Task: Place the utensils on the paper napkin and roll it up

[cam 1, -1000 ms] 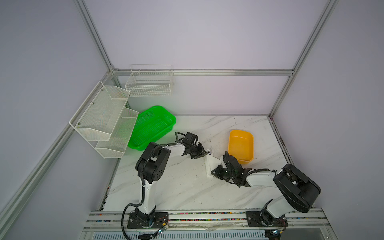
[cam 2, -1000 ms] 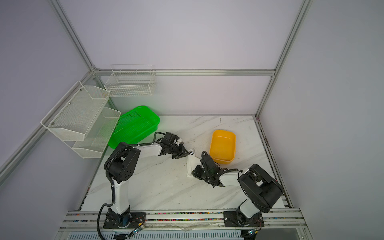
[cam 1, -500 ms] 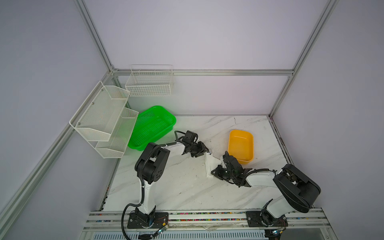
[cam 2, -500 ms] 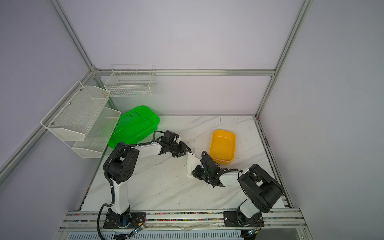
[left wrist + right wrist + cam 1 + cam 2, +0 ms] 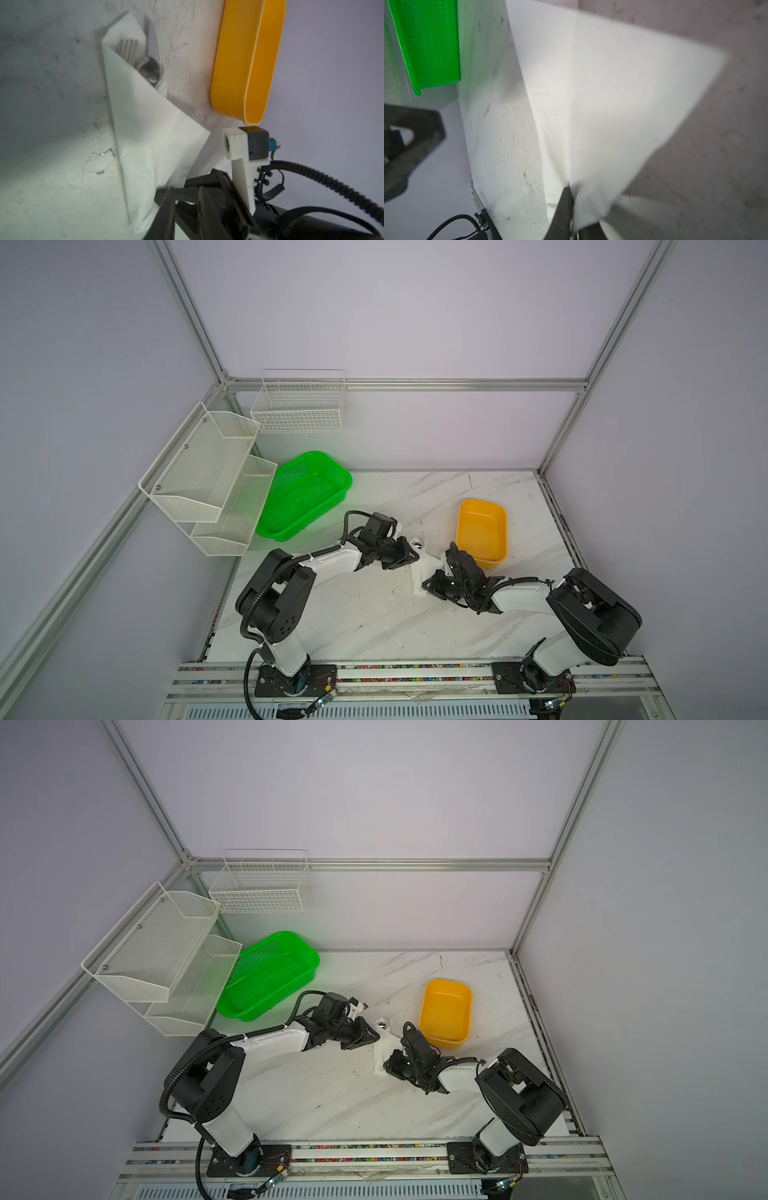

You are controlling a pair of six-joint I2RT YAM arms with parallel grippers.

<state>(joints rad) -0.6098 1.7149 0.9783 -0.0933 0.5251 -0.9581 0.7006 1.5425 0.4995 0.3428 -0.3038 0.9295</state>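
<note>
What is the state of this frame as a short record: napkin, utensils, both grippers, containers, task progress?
napkin: white, partly wrapped around the utensils, on the table beside the tub, one flap loose
utensils: fork, spoon and knife heads poke out of its far end
right gripper: fingers shut on napkin's near end
left gripper: at the utensil end; open or shut unclear
tub: yellow, empty
basket: green, far left
progress: roll unfinished
</note>
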